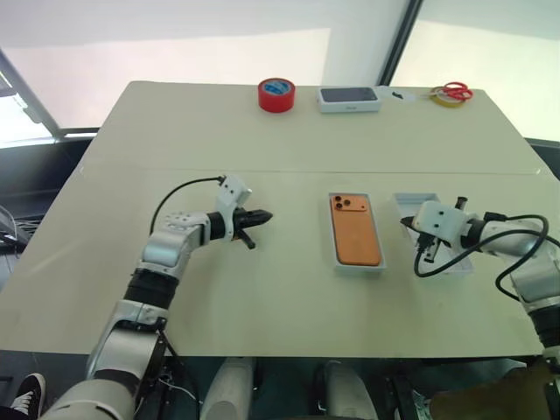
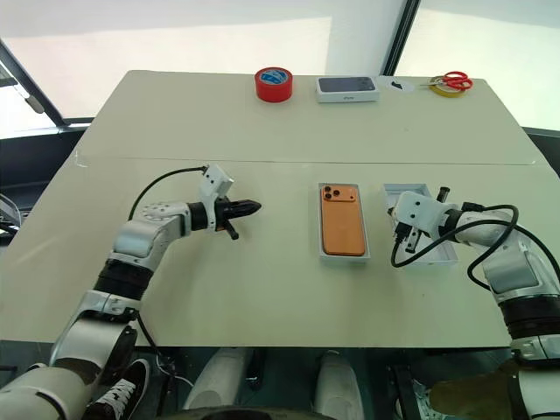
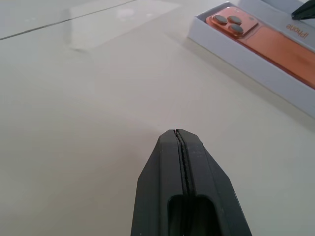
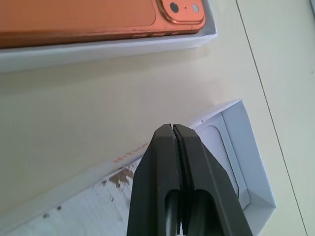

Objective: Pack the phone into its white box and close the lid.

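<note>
Both pairs of jaws are pressed fully together on nothing: the left gripper (image 1: 260, 215) hangs over bare table (image 1: 175, 131) well to the left of the phone (image 1: 354, 229), the right gripper (image 4: 175, 129) just above the left long wall of the lid (image 2: 420, 234). That orange phone lies camera side up in the white box (image 1: 358, 267), with the lid open side up just to its right. Light, thin and easily crushed, the lid probably wants a gentle pinch on one long wall; its smooth card may slip.
</note>
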{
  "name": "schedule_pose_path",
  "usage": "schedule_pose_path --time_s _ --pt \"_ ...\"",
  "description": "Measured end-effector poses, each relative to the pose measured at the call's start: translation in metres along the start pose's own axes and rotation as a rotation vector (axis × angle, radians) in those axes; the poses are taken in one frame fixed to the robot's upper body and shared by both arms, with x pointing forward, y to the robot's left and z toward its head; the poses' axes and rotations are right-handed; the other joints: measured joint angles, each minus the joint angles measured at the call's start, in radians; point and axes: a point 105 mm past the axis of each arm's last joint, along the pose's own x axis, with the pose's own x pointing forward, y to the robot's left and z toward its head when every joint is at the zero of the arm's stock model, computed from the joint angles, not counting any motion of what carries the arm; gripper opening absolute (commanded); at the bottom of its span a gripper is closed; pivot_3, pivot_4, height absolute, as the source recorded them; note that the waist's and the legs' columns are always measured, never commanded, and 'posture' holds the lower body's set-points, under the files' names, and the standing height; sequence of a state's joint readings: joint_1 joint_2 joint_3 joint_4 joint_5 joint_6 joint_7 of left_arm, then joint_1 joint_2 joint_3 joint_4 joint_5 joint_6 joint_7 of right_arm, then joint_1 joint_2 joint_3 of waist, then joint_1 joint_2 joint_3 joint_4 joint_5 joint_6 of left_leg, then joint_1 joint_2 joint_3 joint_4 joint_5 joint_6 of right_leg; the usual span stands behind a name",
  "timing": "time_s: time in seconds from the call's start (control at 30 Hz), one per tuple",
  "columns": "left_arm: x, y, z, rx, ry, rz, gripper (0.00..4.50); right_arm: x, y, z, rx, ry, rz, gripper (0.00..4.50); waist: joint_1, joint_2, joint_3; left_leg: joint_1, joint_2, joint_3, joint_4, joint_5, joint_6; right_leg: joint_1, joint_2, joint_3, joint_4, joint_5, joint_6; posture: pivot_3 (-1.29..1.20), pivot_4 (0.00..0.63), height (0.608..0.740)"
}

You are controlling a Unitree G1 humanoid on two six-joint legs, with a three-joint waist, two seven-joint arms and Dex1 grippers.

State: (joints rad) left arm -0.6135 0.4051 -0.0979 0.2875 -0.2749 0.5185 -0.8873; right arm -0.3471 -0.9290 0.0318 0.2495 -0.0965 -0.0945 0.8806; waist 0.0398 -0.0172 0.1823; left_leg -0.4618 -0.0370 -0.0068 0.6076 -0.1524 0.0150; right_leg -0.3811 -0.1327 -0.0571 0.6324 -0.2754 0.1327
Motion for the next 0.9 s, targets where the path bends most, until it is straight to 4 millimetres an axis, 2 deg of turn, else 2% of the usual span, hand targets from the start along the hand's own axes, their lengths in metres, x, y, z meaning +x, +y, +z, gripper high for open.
schedule_pose_path --time_s 0.07,0.13,0.2,0.23,0.27,0.3,0.43,0.6,0.8,0.9 --pt "-0.012 -0.006 0.003 -0.009 -0.032 -0.056 1.21 -0.002 -0.004 0.001 0.148 -0.025 -0.001 0.81 -0.003 0.0 0.0 -0.001 0.0 0.0 0.0 0.0 0.001 0.001 0.0 0.001 0.0 0.0 0.0 0.0 0.15 0.74" --pt "-0.027 -0.012 0.009 0.032 -0.065 -0.106 2.31 -0.007 -0.011 0.002 0.283 -0.048 -0.027 1.92 -0.004 0.001 0.001 -0.001 0.001 0.0 -0.001 0.001 0.002 0.001 -0.001 0.001 0.0 0.0 0.0 0.0 0.15 0.74" --pt "-0.038 -0.016 0.013 0.07 -0.078 -0.141 3.12 -0.011 -0.017 0.008 0.341 -0.064 -0.045 2.73 -0.004 0.002 0.001 0.0 0.001 0.0 -0.001 0.001 0.001 0.001 -0.001 0.001 0.0 -0.001 -0.002 0.0 0.15 0.74" --pt "-0.043 -0.018 0.015 0.086 -0.081 -0.161 3.77 -0.014 -0.02 0.013 0.365 -0.077 -0.051 3.41 -0.004 0.003 0.001 0.0 0.001 0.0 -0.001 0.0 0.001 0.001 -0.001 0.001 0.0 -0.001 -0.003 0.0 0.15 0.74" --pt "-0.048 -0.02 0.016 0.094 -0.084 -0.186 4.23 -0.016 -0.02 0.018 0.386 -0.086 -0.05 3.87 -0.004 0.003 0.001 0.0 0.001 0.0 -0.001 0.0 0.0 0.001 -0.001 0.001 0.0 -0.001 -0.003 0.0 0.15 0.74" --pt "-0.052 -0.022 0.016 0.098 -0.087 -0.206 4.5 -0.018 -0.019 0.023 0.409 -0.095 -0.045 4.41 -0.004 0.003 0.001 0.0 0.001 0.0 -0.002 -0.001 0.0 0.0 -0.001 0.001 0.0 -0.001 -0.003 0.0 0.15 0.74" --pt "-0.063 -0.027 0.013 0.174 -0.097 -0.254 4.5 -0.02 -0.004 0.029 0.58 -0.073 -0.03 4.47 0.001 0.003 0.001 -0.001 0.001 0.001 -0.001 -0.001 0.0 -0.004 -0.002 0.001 -0.001 -0.002 -0.004 0.0 0.15 0.74" --pt "-0.068 -0.037 0.02 0.359 -0.159 -0.303 4.5 -0.021 0.032 0.026 0.75 0.056 0.031 4.47 -0.001 0.004 0.001 -0.004 0.001 0.001 -0.002 -0.001 0.001 -0.007 -0.003 0.002 -0.001 -0.001 -0.005 0.0 0.15 0.74" --pt "-0.07 -0.043 0.02 0.463 -0.175 -0.352 4.5 -0.026 0.031 0.021 0.834 0.197 -0.02 4.47 -0.003 0.007 0.0 -0.004 0.002 0.002 -0.002 -0.001 0.001 -0.008 -0.003 0.002 -0.001 -0.001 -0.005 0.0 0.15 0.74" --pt "-0.071 -0.044 0.018 0.467 -0.17 -0.368 4.5 -0.023 0.026 0.033 0.908 0.202 -0.018 4.47 -0.005 0.007 0.0 -0.004 0.002 0.002 -0.001 0.0 0.002 -0.008 -0.002 0.002 -0.001 -0.001 -0.005 0.0 0.15 0.74"
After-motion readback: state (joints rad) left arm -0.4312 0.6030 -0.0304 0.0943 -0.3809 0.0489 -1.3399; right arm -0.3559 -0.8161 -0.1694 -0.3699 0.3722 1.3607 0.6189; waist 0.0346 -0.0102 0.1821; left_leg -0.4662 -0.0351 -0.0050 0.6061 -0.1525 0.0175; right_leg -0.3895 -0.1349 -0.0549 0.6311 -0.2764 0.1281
